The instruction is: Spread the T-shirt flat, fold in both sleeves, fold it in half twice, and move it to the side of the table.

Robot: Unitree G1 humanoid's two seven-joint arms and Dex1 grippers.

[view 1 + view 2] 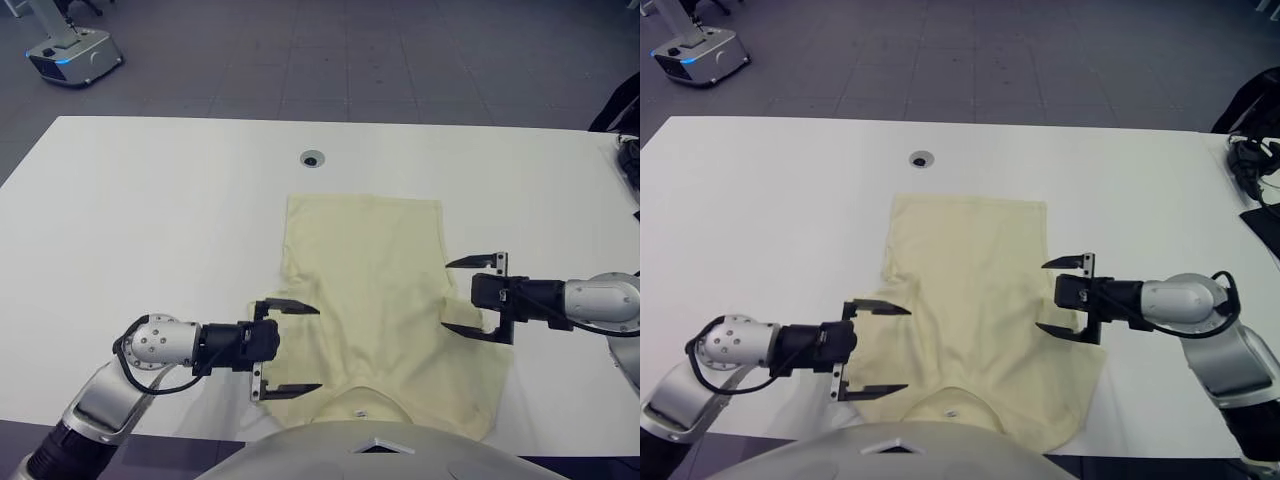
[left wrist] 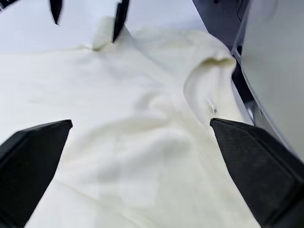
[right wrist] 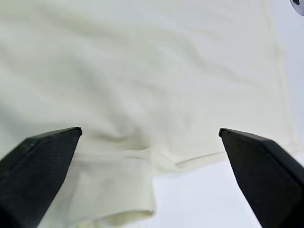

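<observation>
T-shirt, pale yellow: collar at the desk's near edge, sleeves apparently folded in. Left gripper, right gripper: fingers spread, empty, flanking it. Risk: a one-layer pinch could drag the folded sleeves loose.

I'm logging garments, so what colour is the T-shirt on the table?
The T-shirt is plain pale yellow, no pattern; clearest in the left eye view.
</observation>
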